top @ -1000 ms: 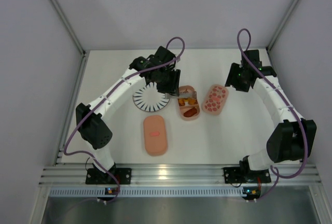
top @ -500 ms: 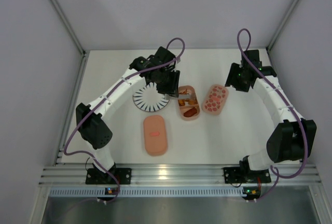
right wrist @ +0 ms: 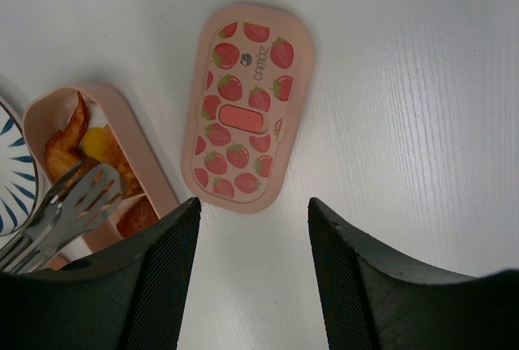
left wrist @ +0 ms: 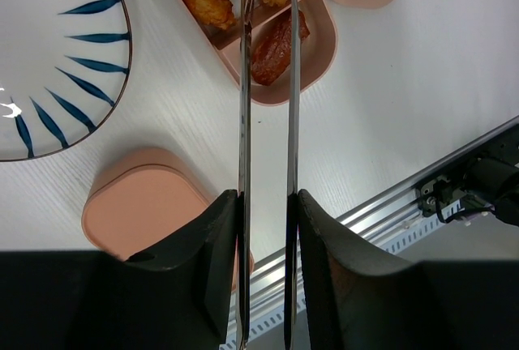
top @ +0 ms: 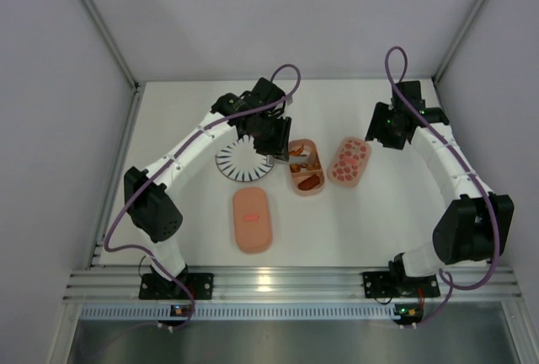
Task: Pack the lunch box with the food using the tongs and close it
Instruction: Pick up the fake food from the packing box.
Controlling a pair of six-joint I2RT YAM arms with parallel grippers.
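The tongs point(left wrist: 292, 83) are being grasped by the left end effector point(left wrist: 264, 198) over the food point(left wrist: 272, 46) in the lunch box tray point(left wrist: 327, 42); packing seems underway. The spotted lid point(right wrist: 247, 107) is being overhung by the released right end effector point(right wrist: 253, 206), for fitting next.

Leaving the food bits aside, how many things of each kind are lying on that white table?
Pink lunch box parts: 3 (tray, strawberry lid, plain part)
Plate: 1
Tongs: 0
Total: 4
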